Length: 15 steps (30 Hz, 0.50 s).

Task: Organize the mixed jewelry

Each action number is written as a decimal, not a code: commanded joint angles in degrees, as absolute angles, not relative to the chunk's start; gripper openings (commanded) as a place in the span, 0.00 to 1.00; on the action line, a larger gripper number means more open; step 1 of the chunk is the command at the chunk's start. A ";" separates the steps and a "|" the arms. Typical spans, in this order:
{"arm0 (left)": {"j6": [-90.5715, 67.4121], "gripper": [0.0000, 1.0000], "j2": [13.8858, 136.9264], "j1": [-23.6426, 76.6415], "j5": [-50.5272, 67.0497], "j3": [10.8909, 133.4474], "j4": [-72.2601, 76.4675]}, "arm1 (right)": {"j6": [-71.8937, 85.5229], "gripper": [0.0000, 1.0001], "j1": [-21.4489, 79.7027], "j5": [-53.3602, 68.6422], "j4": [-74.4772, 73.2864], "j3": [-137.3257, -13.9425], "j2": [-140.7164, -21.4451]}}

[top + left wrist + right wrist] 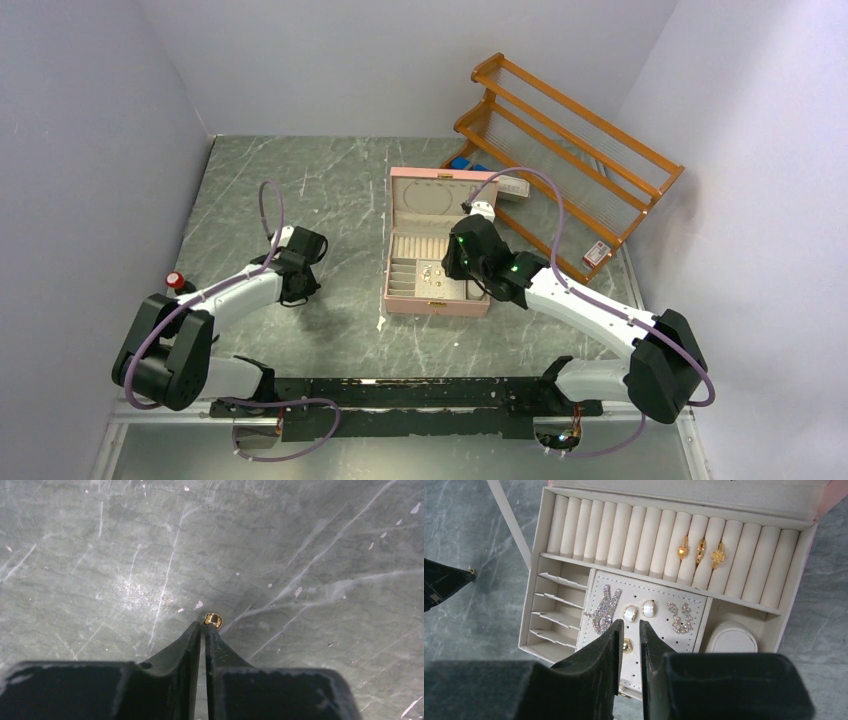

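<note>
My left gripper [205, 625] is shut on a tiny gold earring [213, 620], which pokes out from its tips just above the grey marble table. In the top view this gripper [305, 280] is left of the pink jewelry box [437, 305]. The right wrist view shows its tip [471, 571] beside the box. My right gripper [629, 622] hovers nearly shut over the box's perforated earring panel, with nothing between its fingers. Below the gap lies a gold earring [627, 645]. On the panel are white earrings [640, 611] and rhinestone pieces [604, 611]. Three gold rings [700, 551] sit in the ring rolls.
An orange wooden rack [570, 150] leans at the back right, close behind the box's open lid. A red knob [176, 281] sits by the left arm. Empty side compartments [556, 610] and a white oval cushion [730, 639] flank the panel. Grey walls enclose the table.
</note>
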<state>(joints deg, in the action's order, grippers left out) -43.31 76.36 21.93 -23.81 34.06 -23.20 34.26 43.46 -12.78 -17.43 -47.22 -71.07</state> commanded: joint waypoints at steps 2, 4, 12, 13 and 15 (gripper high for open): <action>-42.89 0.23 75.03 21.42 -23.31 34.32 -22.16 | 34.54 0.21 43.19 -13.01 -16.70 -46.79 -70.80; -42.89 0.27 74.74 21.44 -23.12 34.15 -21.91 | 34.54 0.21 43.24 -12.89 -16.56 -46.61 -70.84; -43.42 0.26 74.00 21.37 -24.47 34.10 -21.97 | 34.56 0.21 43.23 -12.48 -16.35 -46.32 -71.15; -43.48 0.25 74.07 21.36 -24.60 34.10 -21.97 | 34.54 0.21 43.17 -12.46 -16.28 -46.32 -71.13; -43.55 0.23 74.16 21.26 -24.58 34.10 -21.85 | 34.62 0.21 43.17 -12.49 -16.27 -46.34 -71.10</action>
<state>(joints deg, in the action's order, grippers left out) -43.13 74.98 21.93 -23.75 34.06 -23.20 34.28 43.46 -12.25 -17.41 -47.18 -71.07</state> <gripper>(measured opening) 0.249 0.214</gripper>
